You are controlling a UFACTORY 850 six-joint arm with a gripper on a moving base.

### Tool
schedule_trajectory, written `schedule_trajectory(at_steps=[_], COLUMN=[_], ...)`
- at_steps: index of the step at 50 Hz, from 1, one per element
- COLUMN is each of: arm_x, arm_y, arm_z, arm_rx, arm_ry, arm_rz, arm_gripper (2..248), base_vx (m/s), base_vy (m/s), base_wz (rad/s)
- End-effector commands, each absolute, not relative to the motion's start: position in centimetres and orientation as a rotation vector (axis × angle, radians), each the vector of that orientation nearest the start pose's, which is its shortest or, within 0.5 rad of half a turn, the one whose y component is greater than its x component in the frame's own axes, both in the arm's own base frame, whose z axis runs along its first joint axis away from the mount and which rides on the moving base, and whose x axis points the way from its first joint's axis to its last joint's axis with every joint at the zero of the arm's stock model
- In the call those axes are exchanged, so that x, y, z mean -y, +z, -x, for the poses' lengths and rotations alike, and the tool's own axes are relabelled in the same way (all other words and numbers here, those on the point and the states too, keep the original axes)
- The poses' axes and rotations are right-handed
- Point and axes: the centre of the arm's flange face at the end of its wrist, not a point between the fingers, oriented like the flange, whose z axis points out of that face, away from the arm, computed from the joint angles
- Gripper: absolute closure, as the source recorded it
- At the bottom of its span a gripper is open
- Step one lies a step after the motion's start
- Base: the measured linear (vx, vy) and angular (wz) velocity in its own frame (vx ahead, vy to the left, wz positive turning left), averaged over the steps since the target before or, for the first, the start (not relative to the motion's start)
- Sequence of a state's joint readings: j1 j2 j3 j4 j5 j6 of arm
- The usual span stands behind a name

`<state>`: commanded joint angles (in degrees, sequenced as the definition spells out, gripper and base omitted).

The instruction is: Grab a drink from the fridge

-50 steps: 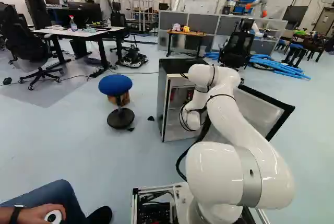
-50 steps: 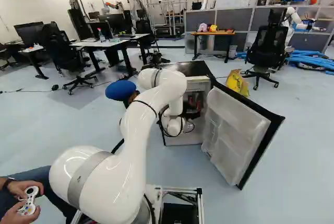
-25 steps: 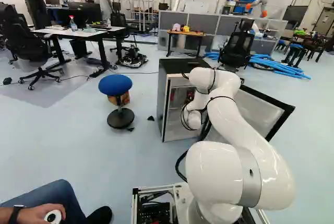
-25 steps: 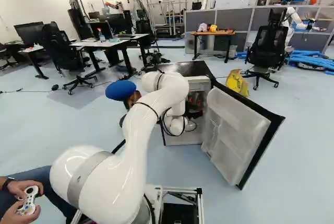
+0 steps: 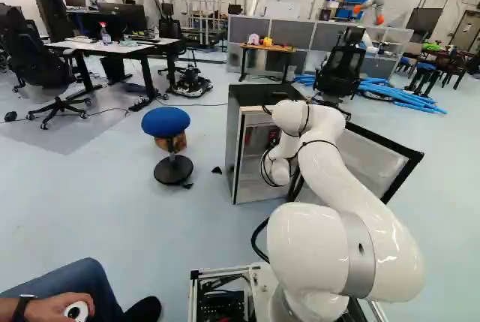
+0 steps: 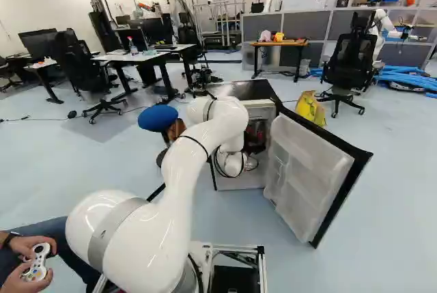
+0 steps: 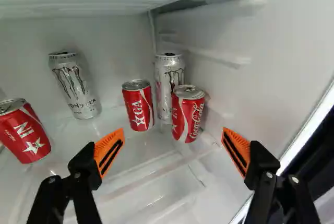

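Fridge standing just as a second ago, with door wide open. Base unmoved. White arm nudged slightly towards the door side since then, with the far end reaching into the fridge. Seemingly a small lining-up move, with the grab not yet made. Black pincer spread wide, with nothing between the orange pads. Next, probably, a forward reach and then a squeeze around one drink.

Drinks inside, ahead of the pincer, all upright on a see-through shelf. Biggest: a tall silver can near the back wall, and a second tall silver can in the corner. Smaller: a shiny red can partly hiding the corner one, close to the side wall; a middle red can just beside that pair; an outer red can well apart, off to one side. Impossible to tell which drink is wanted. Judging by the tight corner, some risk of knocking a neighbour or scraping the wall.
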<state>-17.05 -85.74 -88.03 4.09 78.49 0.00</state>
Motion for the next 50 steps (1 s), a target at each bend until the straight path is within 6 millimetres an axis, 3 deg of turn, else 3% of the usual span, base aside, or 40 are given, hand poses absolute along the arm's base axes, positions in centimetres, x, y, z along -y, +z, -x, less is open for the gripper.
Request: schedule_trajectory(at_steps=[39, 40, 50], arm_x=[19.8, 19.8, 19.8], arm_y=[-4.7, -4.7, -4.7], arm_z=[-62.6, -62.6, -62.6], arm_rx=[-0.418, -0.418, -0.418], arm_ry=[-2.193, -2.193, -2.193], arm_rz=[2.507, 2.507, 2.507], arm_gripper=[4, 17, 30], base_vx=[0.0, 0.0, 0.0], base_vy=[0.0, 0.0, 0.0], base_wz=[0.0, 0.0, 0.0])
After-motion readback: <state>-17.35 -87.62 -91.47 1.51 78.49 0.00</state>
